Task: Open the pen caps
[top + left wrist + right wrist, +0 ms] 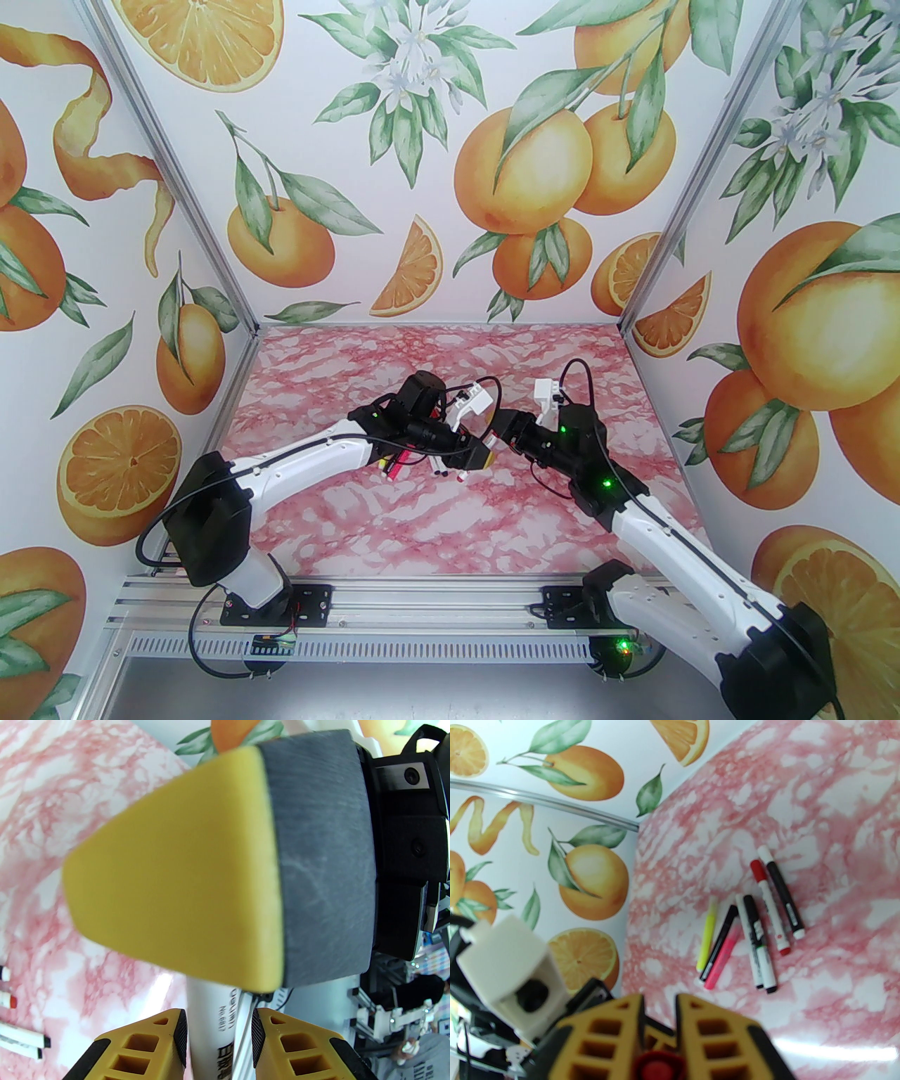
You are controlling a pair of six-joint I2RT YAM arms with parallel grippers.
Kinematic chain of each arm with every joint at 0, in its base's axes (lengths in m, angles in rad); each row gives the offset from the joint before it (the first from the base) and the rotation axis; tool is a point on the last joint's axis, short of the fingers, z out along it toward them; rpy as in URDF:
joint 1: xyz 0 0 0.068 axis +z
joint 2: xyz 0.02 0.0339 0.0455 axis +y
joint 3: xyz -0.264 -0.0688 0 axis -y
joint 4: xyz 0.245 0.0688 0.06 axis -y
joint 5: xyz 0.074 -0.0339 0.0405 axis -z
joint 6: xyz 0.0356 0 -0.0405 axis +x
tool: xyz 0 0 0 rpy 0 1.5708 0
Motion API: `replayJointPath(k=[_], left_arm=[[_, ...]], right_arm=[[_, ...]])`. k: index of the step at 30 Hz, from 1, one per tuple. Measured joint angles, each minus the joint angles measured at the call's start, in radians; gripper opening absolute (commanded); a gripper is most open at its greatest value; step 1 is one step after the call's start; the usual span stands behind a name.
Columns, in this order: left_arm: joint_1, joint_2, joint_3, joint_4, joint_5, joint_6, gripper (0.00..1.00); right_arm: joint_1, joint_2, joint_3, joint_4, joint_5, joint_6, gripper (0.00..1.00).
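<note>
Orange-print walls [450, 176], pink marble tabletop [436, 520], aluminium corner posts [184, 190], bright even light

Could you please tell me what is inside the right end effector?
Inside the right end effector sits a red pen cap; only its round end shows, the fingers cover the rest.

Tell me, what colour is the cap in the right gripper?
Red. The cap shows best in the right wrist view, inside the right gripper.

Markers [761, 948] clutter centre; table [457, 534] nearer (and farther) seems free.
</note>
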Motion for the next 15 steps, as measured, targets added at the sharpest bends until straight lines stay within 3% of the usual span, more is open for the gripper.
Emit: replayJointPath(k=[4, 12, 15], left_arm=[[-0.002, -0.006, -0.022, 0.035, -0.008, -0.013, 0.22], [-0.015, -0.031, -0.06, 0.093, -0.05, -0.023, 0.24], [-0.019, -0.031, -0.064, 0.106, -0.058, -0.031, 0.16]], right_arm=[[0.0, -0.019, -0.015, 0.007, 0.013, 0.013, 0.16], [0.006, -0.047, -0.039, 0.033, 0.043, 0.044, 0.16], [0.005, -0.05, -0.044, 0.037, 0.05, 0.05, 0.16]])
